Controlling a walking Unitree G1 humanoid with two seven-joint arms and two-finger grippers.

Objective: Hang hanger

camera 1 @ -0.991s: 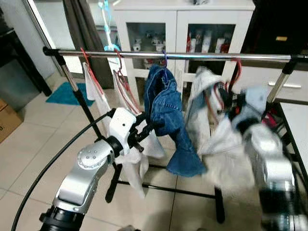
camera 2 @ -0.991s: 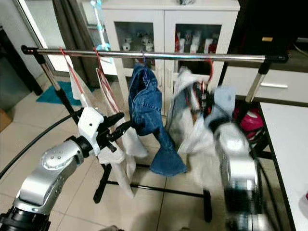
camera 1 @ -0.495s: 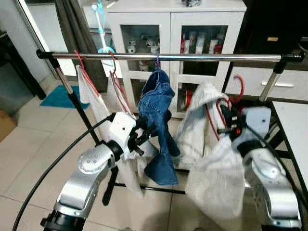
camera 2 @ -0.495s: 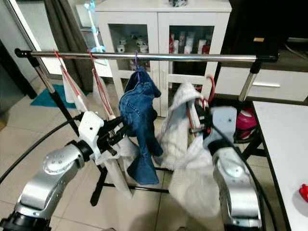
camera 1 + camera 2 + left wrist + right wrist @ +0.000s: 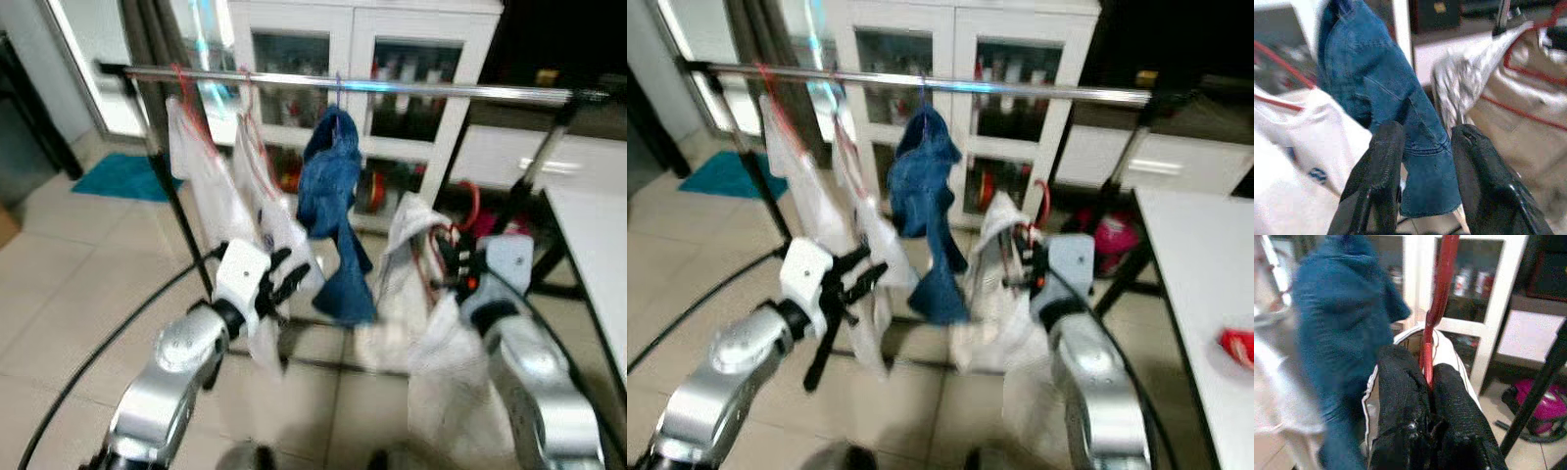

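Lowered right hand [image 5: 1425, 377] clamps hanger [image 5: 1439, 298].

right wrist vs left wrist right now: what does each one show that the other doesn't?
Right wrist alone: the right gripper shut on the red hanger at its neck, white garment behind, a magenta object on the floor. Left wrist alone: the left gripper open and holding nothing, white shirts beside it. Both: the hanging blue jeans.

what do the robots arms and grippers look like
Both arms are rounded silver metal with a white block at the wrist. The left gripper and right gripper each have two long black fingers. A black cable loops beside the left arm.
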